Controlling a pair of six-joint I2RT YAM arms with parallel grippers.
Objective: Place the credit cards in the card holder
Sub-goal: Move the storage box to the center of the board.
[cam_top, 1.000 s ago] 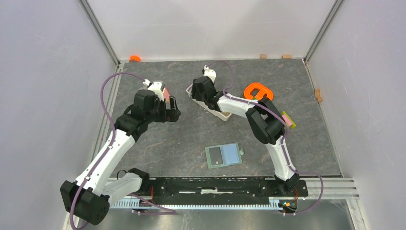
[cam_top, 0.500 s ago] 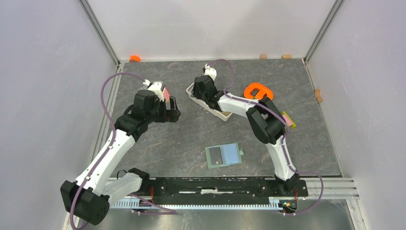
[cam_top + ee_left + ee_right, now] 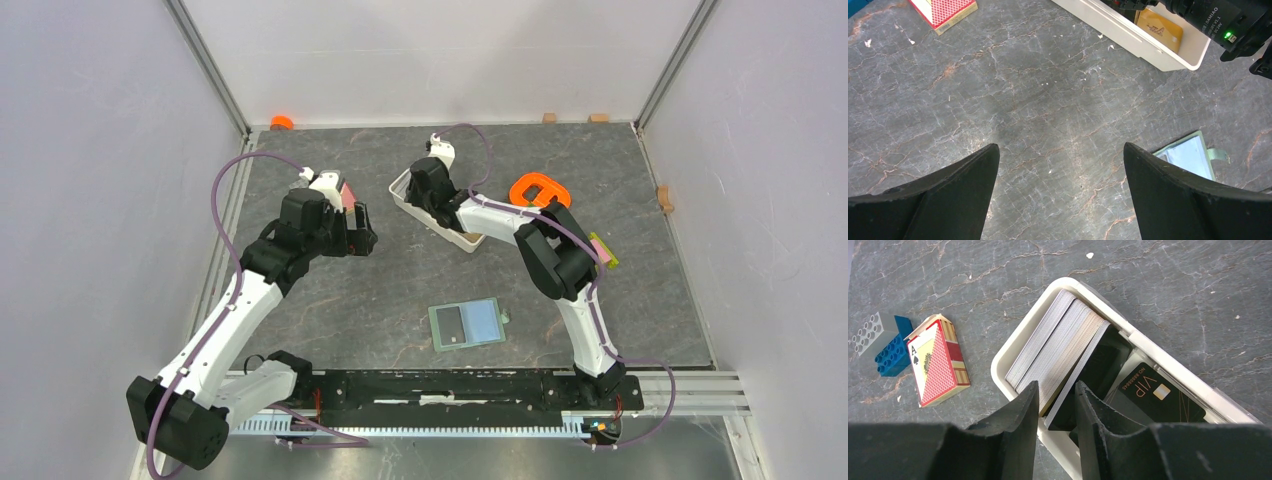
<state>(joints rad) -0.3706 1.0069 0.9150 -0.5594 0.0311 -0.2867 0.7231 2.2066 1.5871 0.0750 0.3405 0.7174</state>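
The credit cards (image 3: pixel 1068 340) stand on edge as a stack in a long white tray (image 3: pixel 1013 347). A black VIP card (image 3: pixel 1158 395) lies flat beside them, and a tan card (image 3: pixel 1160 30) shows in the left wrist view. My right gripper (image 3: pixel 1057 384) reaches down into the tray (image 3: pixel 408 186) with its jaws narrowly apart around the near corner of the stack, a black-faced card between them. The card holder (image 3: pixel 467 323) lies open on the table, pale blue inside, nearer the arm bases. My left gripper (image 3: pixel 1060 147) hovers wide open over bare table, left of the tray.
A red playing-card box (image 3: pixel 938 362) and blue and grey toy bricks (image 3: pixel 883 340) lie left of the tray. An orange ring (image 3: pixel 539 190) sits to its right. Small wooden blocks (image 3: pixel 549 117) line the back and right edges, and an orange piece (image 3: pixel 281 122) sits in the back left corner.
My right gripper's jaws have narrowed around the card stack, and the tray has not moved. The left arm has not moved.
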